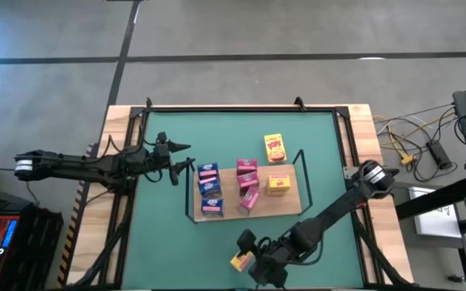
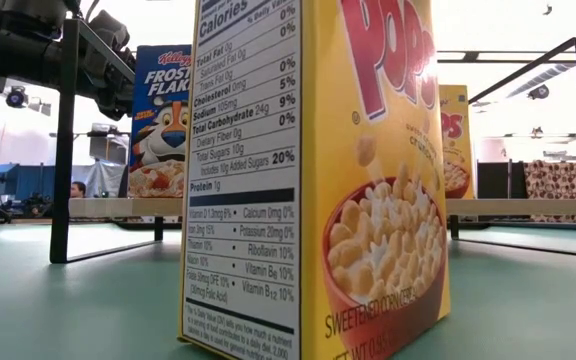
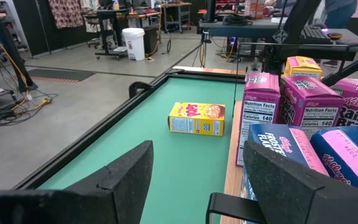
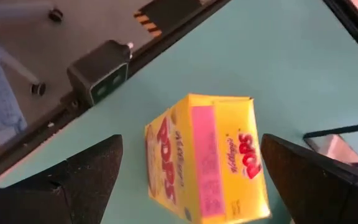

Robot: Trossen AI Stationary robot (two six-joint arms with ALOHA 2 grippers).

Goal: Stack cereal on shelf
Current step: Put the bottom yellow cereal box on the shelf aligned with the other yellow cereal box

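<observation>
A small yellow cardboard cereal box [image 4: 207,158] with red lettering and a pink top stands on the green tabletop [image 1: 176,242], just off the light-wood shelf board [image 1: 229,212] — between my right gripper's [image 4: 188,180] wide-spread jaws, untouched.

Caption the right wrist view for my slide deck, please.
Right gripper open above a yellow cereal box standing on the green tabletop.
</observation>
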